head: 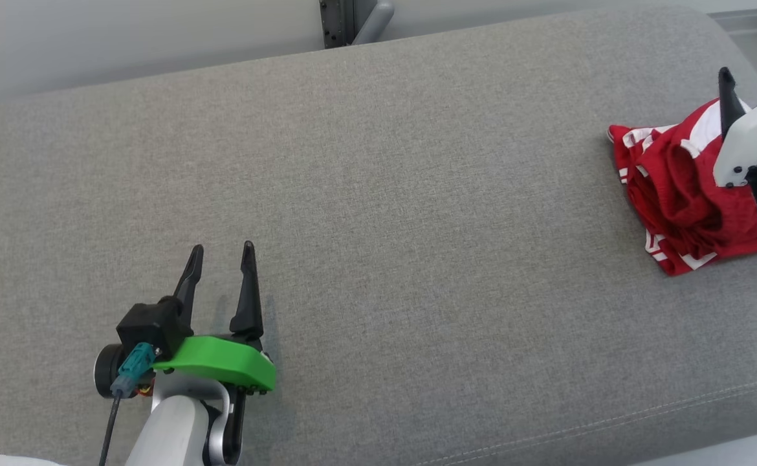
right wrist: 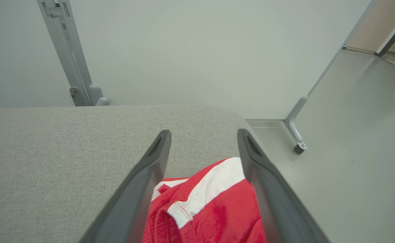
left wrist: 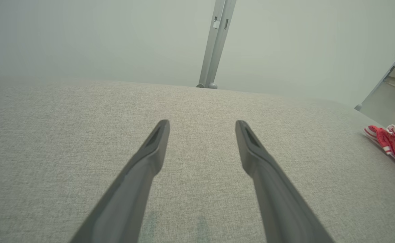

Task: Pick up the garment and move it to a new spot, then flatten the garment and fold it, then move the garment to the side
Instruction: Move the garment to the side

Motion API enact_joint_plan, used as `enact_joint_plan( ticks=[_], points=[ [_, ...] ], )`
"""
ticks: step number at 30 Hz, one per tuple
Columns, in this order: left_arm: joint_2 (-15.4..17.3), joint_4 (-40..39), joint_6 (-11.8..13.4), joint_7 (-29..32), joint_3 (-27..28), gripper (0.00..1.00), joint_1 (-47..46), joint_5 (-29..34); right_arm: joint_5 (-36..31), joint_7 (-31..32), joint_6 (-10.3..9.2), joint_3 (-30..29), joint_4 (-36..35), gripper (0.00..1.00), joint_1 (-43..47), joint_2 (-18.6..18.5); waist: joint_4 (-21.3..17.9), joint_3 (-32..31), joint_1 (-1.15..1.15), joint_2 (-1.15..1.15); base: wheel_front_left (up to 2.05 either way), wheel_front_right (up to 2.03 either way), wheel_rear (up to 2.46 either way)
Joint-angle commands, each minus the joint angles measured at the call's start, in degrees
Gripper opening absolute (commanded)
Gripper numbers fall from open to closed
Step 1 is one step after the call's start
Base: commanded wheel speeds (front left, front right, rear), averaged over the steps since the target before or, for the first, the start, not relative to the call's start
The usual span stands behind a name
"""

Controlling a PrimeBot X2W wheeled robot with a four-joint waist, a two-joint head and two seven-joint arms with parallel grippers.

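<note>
One crumpled red garment (head: 676, 194) just beneath the right gripper (head: 754, 71) (jaws wide apart).

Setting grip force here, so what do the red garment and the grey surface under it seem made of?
Red garment: likely a thin synthetic sports knit, matte, with white trim; it bunches in soft folds and shows a stitched hem. Grey surface: woven upholstery fabric, matte and heathered; it shows a fine weave and a sewn seam near its front edge.
</note>
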Motion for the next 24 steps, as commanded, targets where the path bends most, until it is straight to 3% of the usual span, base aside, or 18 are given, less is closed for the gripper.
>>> enact_joint_plan(
  ticks=[1, 10, 17, 24],
  points=[
    [0.2, -0.1, 0.6, 0.0, 0.6, 1.0, 1.1, -0.4, 1.2, -0.8, -0.03, 1.1, -1.5, 1.0, 1.7, 0.4, 0.1, -3.0, 0.0, 0.68, 0.0, 0.0, 0.0],
    [0.5, -0.6, 3.1, 0.0, 3.6, 1.0, 4.7, 0.0, 5.3, -5.8, -0.03, 4.2, -12.6, 1.0, 10.0, 2.3, 2.2, -8.6, 0.0, 0.68, 0.0, 0.0, 0.0],
    [1.0, -1.9, 2.9, 0.0, 4.8, 1.0, 8.4, 0.9, 2.9, -7.6, -0.03, -2.5, -23.0, 1.0, 21.6, 5.7, 4.4, -11.7, 0.0, 0.68, 0.0, 0.0, 0.0],
    [0.6, -1.9, 2.8, 0.0, 4.8, 1.0, 11.0, 1.8, -6.0, -7.8, -0.03, -10.1, -37.1, 1.0, 35.9, 12.8, 6.5, -13.0, 0.0, 0.68, 0.0, 0.0, 0.0]
  ],
)
